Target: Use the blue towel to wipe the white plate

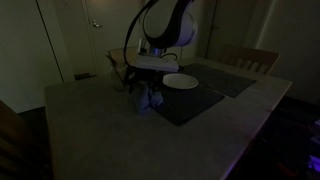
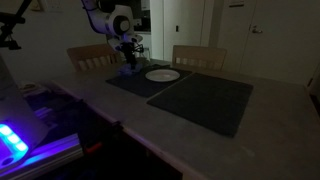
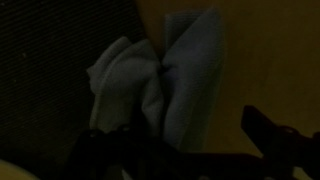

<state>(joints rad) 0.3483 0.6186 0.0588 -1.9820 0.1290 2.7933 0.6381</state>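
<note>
Dimly lit dining room: my arm (image 1: 165, 30) bends low over one end of a long table (image 1: 90, 130), seen in both exterior views. Two dark placemats lie side by side on the table, one (image 2: 205, 100) bare, the other (image 2: 135, 84) carrying the white plate (image 2: 162, 75). Wooden chairs (image 1: 250, 58) stand along the table's far edge, a closed door (image 1: 95, 35) shows behind my arm, and a device glowing blue (image 2: 15, 140) sits at the frame's lower corner in an exterior view. The plate is the nearest neighbour to my working spot, just beside it on the same mat.

Crumpled into two soft humps, the blue towel (image 3: 165, 85) lies across the mat's edge, partly on the dark weave (image 3: 40, 70) and partly on bare wood (image 3: 270, 40), as the wrist view shows. My end effector (image 3: 175, 135) hangs directly over the towel, fingers spread wide; one dark finger (image 3: 100, 150) sits on the mat side and the other on the wood side, with the towel's near end between them. Whether either finger touches the cloth cannot be told in this light. In an exterior view the towel (image 1: 150, 98) shows as a bluish bundle right under my end effector (image 1: 150, 86), close to the plate (image 1: 180, 82).
</note>
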